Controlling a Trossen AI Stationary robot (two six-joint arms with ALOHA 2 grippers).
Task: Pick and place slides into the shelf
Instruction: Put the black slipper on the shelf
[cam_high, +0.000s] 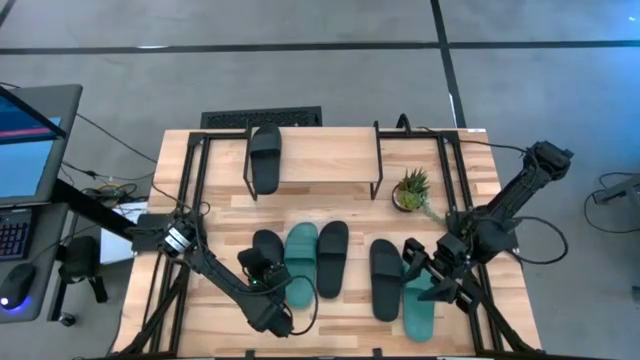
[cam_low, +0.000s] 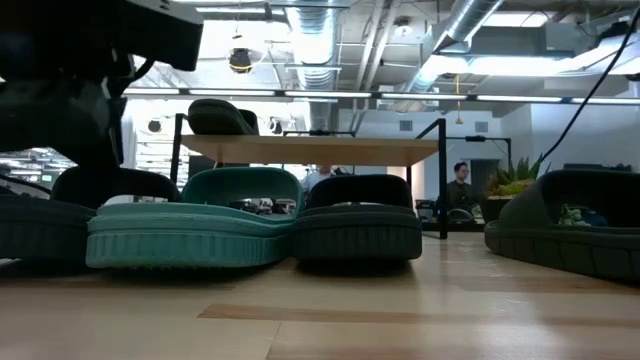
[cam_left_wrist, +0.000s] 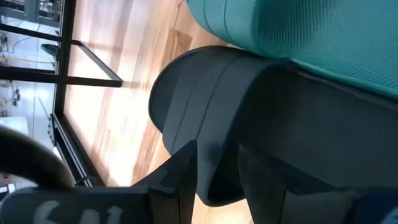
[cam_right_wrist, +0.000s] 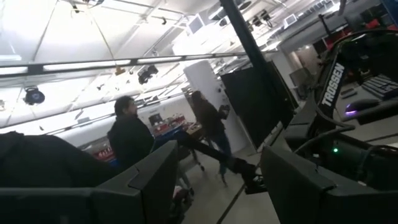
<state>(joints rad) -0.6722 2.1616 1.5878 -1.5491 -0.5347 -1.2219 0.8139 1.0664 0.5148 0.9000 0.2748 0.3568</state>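
The shelf (cam_high: 312, 160) stands at the far side of the table (cam_high: 330, 330), well beyond both grippers, and one black slide (cam_high: 265, 157) is laid across its left end. The left arm is stretched low across the near left of the table, elbow down, and its gripper (cam_high: 262, 274) is set on the leftmost black slide (cam_high: 266, 247): in the left wrist view its fingers (cam_left_wrist: 180, 180) are seen straddling the edge of that slide, closing on it. Just beside it, toward the table's middle, a teal slide (cam_high: 299, 262) and another black slide (cam_high: 332, 258) are lined up. The right arm is folded down from the far right corner; its gripper (cam_high: 432, 275) is held half open and empty, above a black slide (cam_high: 386, 278) and a teal slide (cam_high: 418, 306). A potted plant (cam_high: 411, 190) is seen just beyond this gripper.
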